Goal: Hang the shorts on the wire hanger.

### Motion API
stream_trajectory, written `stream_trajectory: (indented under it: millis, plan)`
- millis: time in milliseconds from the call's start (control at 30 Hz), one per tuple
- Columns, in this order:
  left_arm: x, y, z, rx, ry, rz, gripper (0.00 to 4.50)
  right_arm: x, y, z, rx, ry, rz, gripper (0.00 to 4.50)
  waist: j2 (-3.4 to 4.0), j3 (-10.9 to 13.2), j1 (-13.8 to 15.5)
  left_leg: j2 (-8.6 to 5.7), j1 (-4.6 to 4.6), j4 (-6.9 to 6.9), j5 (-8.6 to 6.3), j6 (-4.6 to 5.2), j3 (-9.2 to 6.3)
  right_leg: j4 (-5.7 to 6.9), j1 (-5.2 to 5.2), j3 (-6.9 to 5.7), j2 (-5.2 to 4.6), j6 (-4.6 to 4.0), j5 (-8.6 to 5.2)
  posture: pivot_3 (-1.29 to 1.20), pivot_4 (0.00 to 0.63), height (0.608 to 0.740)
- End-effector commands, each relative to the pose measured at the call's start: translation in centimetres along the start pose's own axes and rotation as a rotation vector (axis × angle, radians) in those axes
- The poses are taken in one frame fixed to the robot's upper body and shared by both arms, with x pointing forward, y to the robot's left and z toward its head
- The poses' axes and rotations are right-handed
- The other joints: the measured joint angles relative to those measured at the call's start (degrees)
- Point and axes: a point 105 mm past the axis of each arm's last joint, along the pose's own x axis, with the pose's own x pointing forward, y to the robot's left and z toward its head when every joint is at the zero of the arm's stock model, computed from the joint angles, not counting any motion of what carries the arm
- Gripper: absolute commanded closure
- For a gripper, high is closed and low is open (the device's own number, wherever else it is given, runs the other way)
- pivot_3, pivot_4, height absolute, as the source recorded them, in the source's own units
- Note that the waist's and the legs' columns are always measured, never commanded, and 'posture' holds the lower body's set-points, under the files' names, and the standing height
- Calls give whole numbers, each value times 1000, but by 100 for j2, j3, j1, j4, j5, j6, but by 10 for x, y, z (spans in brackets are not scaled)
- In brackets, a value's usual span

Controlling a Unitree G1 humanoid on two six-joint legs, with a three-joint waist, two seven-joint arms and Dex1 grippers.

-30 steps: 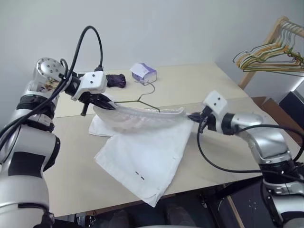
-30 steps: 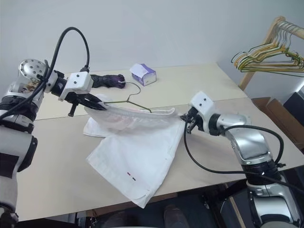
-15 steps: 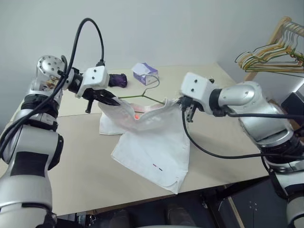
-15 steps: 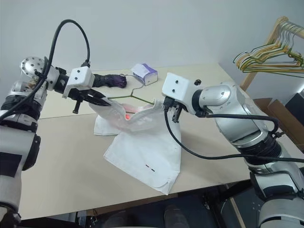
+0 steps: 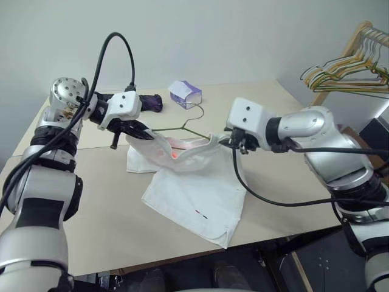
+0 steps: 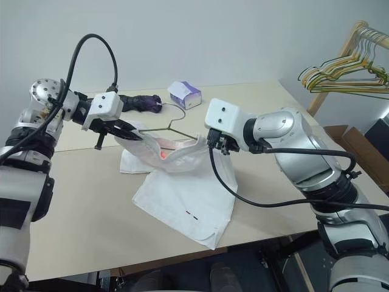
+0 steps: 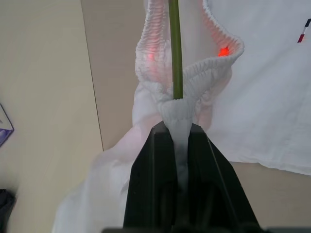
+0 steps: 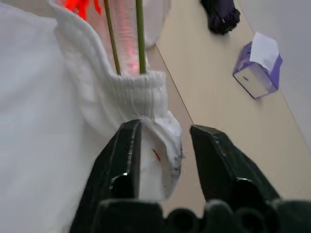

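Note:
The white shorts (image 5: 196, 190) lie on the table with their gathered waistband (image 7: 194, 82) lifted between my two grippers. The wire hanger (image 5: 182, 126) runs inside the waistband, and its hook points toward the tissue box. My left gripper (image 5: 144, 135) is shut on the left end of the waistband, where the green wire (image 7: 174, 48) comes out of the cloth. My right gripper (image 8: 165, 127) is open at the right end. That end of the waistband (image 8: 141, 92) rests against one finger, with a gap to the other. Two hanger wires (image 8: 141, 39) go into the cloth there.
A white-purple tissue box (image 5: 183, 93) and a dark purple bundle (image 5: 149, 101) sit at the back of the table. A wooden rack with coloured hangers (image 5: 346, 70) stands to the far right. The table's front edge (image 5: 182, 254) is near the shorts' hem.
My right gripper moved left and up toward the left one, slackening and bunching the waistband, then opened its fingers. The left gripper stayed in place, still shut.

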Motion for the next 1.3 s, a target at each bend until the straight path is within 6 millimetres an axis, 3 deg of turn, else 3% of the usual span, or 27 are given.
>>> stream_trajectory:
  millis: [33,267,567,900,1000,1167,1267,1300]
  plan:
    - [-8,7,22,31,-107,39,4500,-2,-4,-6,-6,-41,-11,1953,-1,0,-1,0,1,0,0,0,-1,-1,2,-1,0,0,0,-128,0,740]
    - [-10,0,21,45,-84,6,4500,1,-13,-25,58,-48,2,1953,0,0,-25,1,5,0,0,0,-1,0,4,0,1,0,0,-121,0,740]
    - [-3,-4,19,63,-76,-28,4500,2,-6,-13,101,-178,126,1953,0,0,-13,0,4,0,0,0,-2,-1,5,0,1,0,0,-124,0,740]
    - [1,-1,28,74,-134,-16,4500,19,3,-16,133,-144,217,1953,0,0,-17,0,5,2,0,0,-3,0,6,-1,2,0,0,-128,0,740]
    - [1,-1,28,70,-136,-16,4500,19,4,-17,134,-145,220,2539,0,0,-17,0,4,2,0,0,-3,0,5,-1,2,0,0,-125,0,740]
    - [1,-3,21,68,-110,-17,4500,19,3,-18,134,-137,207,4295,0,0,-15,0,5,2,0,0,-3,0,5,-1,1,0,0,-128,0,740]
    - [2,1,19,63,-120,17,4500,18,3,-20,141,-133,197,4483,0,0,-16,0,5,2,0,0,-3,0,5,-1,1,0,0,-135,0,740]
    - [2,3,20,62,-132,28,3808,17,4,-20,146,-132,193,4500,0,0,-17,0,5,2,0,0,-3,0,6,-1,1,0,0,-137,0,740]
